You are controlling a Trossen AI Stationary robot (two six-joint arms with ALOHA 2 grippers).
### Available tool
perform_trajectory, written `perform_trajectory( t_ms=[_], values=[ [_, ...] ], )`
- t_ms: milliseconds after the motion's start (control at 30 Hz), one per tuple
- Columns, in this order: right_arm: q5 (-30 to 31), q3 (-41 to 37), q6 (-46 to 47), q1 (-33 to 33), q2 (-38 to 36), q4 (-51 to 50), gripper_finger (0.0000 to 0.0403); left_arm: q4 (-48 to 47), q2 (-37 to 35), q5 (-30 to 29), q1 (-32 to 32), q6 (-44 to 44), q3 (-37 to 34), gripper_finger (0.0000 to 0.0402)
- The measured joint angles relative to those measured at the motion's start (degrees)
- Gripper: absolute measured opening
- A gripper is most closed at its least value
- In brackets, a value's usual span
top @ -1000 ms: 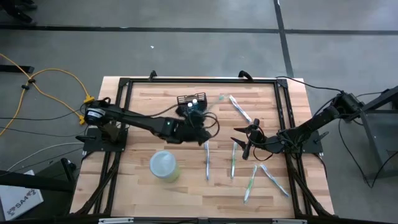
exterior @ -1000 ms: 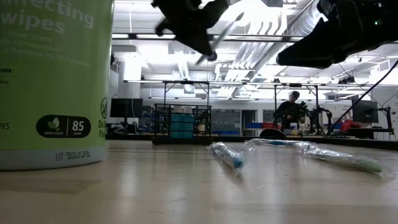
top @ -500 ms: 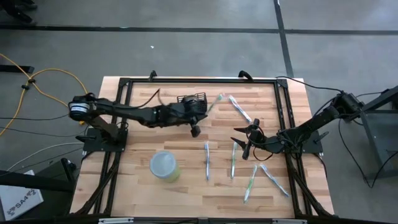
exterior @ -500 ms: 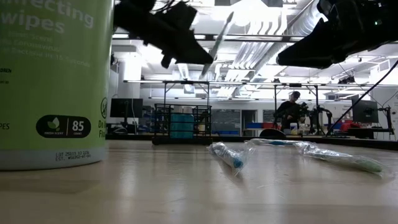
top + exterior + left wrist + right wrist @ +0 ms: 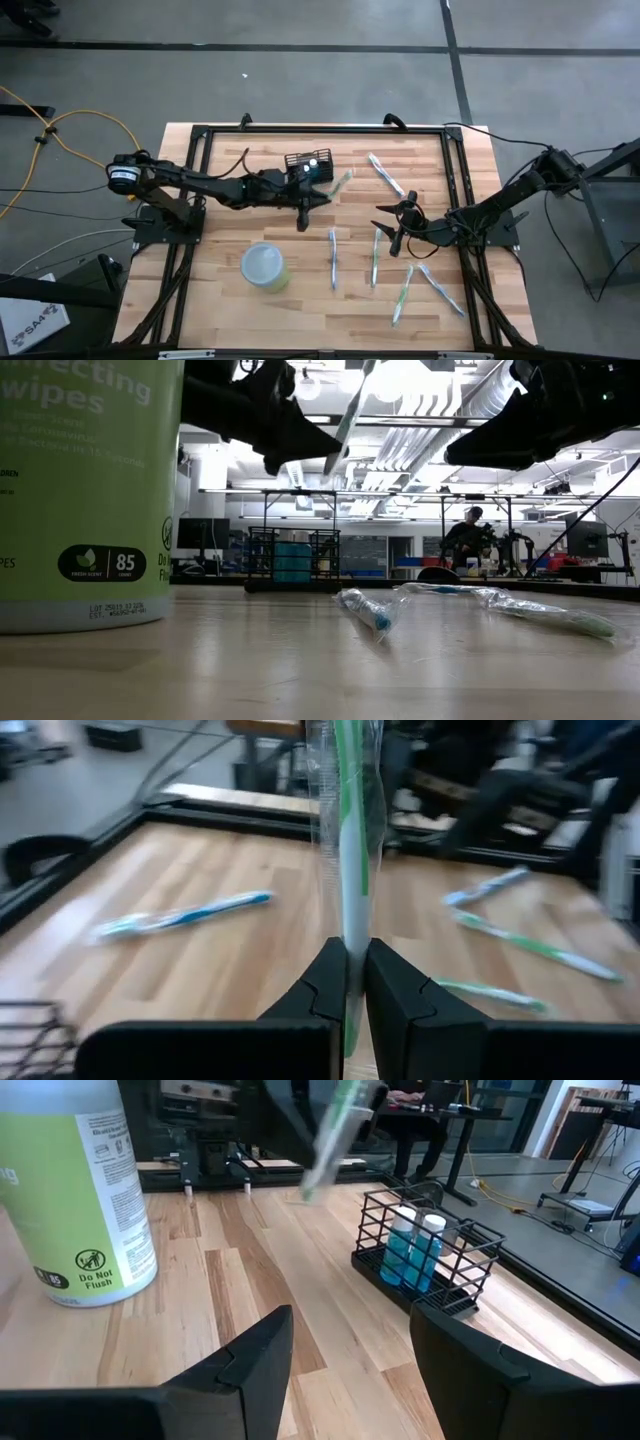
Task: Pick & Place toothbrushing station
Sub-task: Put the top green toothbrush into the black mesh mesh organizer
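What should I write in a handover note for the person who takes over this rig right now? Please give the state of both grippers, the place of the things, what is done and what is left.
Left gripper: shut on a wrapped green toothbrush, held in the air beside the wire-mesh holder.
Right gripper: open, empty, waiting at the table's right side.
Holder: at the far middle of the table, with two small blue bottles inside.
Wipes canister: near the front left.
Done: one toothbrush lifted.
Left: put this toothbrush into the holder. Several wrapped toothbrushes lie on the table, not yet picked.
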Motion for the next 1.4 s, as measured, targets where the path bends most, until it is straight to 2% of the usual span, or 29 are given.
perform_trajectory(
  t_ms=[267, 533, 667, 733, 933, 1167, 1300, 1400],
  values=[
    [0.01, 0.0, -0.02, 0.0, 0.0, 0.0, 0.0195, 1.83, 0.0, 1.58, 0.04, 1.44, 0.0, 0.001],
    [0.05, 0.0, 0.01, -0.02, 0.0, 0.13, 0.0195, 1.75, 0.02, 6.14, 0.04, 1.45, 0.0, 0.001],
    [1.1, 0.0, 0.59, -1.06, 0.0, 3.94, 0.0195, 1.68, 0.02, 7.15, 0.07, 1.17, 0.0, 0.001],
    [0.65, 0.0, -0.22, -2.49, 0.0, 8.88, 0.0195, 1.67, 0.02, 8.65, 0.07, 1.15, 0.0, 0.001],
    [-11.45, 0.01, -5.92, -8.29, -0.02, 24.0, 0.0195, 1.5, 0.03, 12.9, 0.05, -1.28, 0.0, 0.001],
    [-20.46, 0.04, 0.48, -12.94, 0.9, 20.59, 0.0195, -6.18, 0.04, 20.03, 0.04, -6.39, 0.02, 0.001],
    [-24.96, 0.03, 4.63, -13.25, 3.76, 20.37, 0.0195, -9.23, 0.07, 21.04, -0.87, -7.84, 0.02, 0.001],
    [-25.64, 0.0, 6.29, -13.24, 7.38, 22.72, 0.0195, -9.25, 0.07, 21.19, -2.54, -7.54, 0.02, 0.001]
  ],
)
